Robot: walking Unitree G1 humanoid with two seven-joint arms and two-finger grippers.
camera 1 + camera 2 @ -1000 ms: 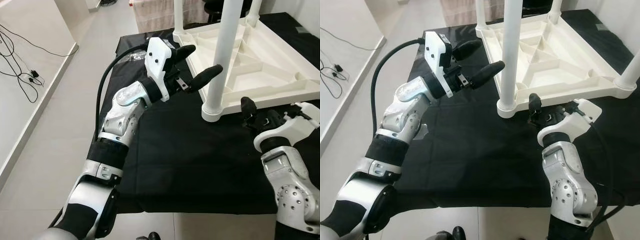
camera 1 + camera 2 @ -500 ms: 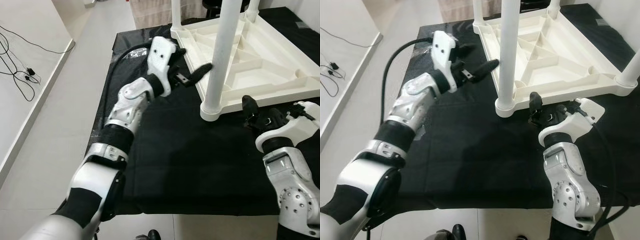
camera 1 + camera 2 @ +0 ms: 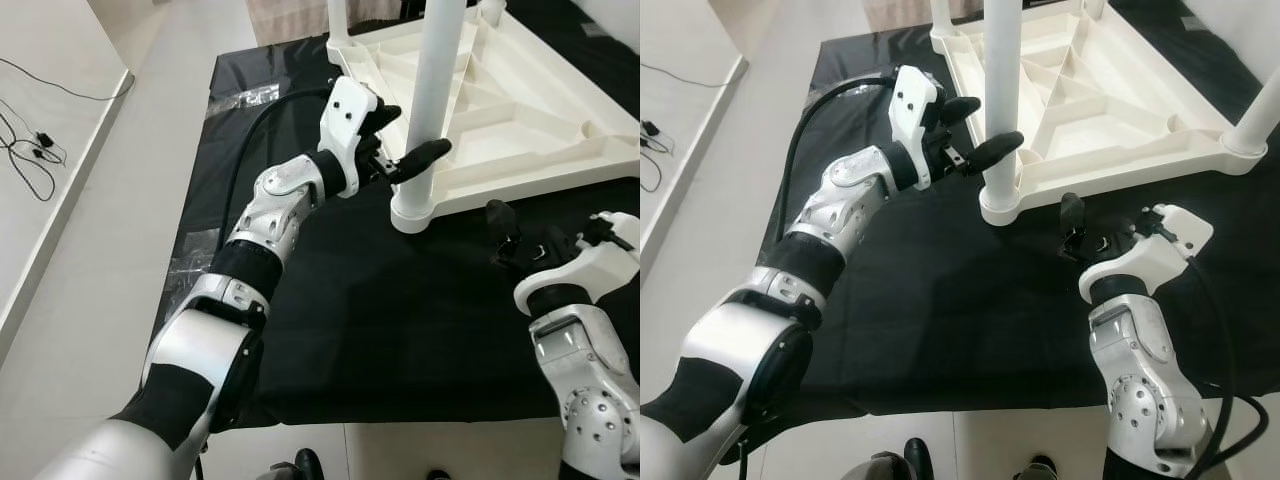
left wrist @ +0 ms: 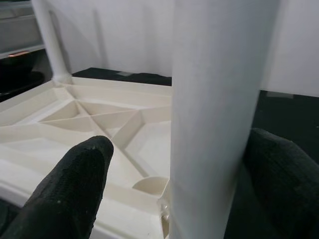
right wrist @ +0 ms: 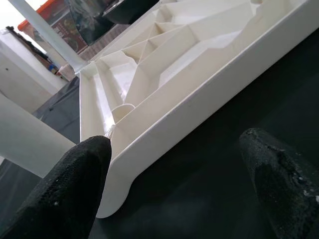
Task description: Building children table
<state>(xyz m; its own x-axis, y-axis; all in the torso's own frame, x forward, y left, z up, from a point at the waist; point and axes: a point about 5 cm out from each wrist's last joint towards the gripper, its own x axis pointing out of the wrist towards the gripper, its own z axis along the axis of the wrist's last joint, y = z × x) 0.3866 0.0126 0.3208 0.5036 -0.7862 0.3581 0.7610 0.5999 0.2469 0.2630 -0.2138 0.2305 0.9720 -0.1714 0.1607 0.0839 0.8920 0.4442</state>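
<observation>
1. While I watched the head cameras, the left arm stretched far forward over the black cloth [image 3: 330, 300] on the bench, its left pincer [image 3: 400, 135] turned sideways with its fingers spread wide.
2. The right arm sat bent near my body; its right pincer [image 3: 1090, 232] hovered low over the cloth, fingers parted and holding nothing.
3. The white children table [image 3: 520, 110] lay upside down on the cloth, ribbed underside up.
4. Its near-corner leg [image 3: 428, 90] stood upright in its socket, between the left pincer's two fingers; in the left wrist view the leg [image 4: 214, 114] rose between the fingertips [image 4: 75, 189], and I could not tell whether they touched it.
5. The right pincer was just beside the table's near edge, a little apart from it.
</observation>
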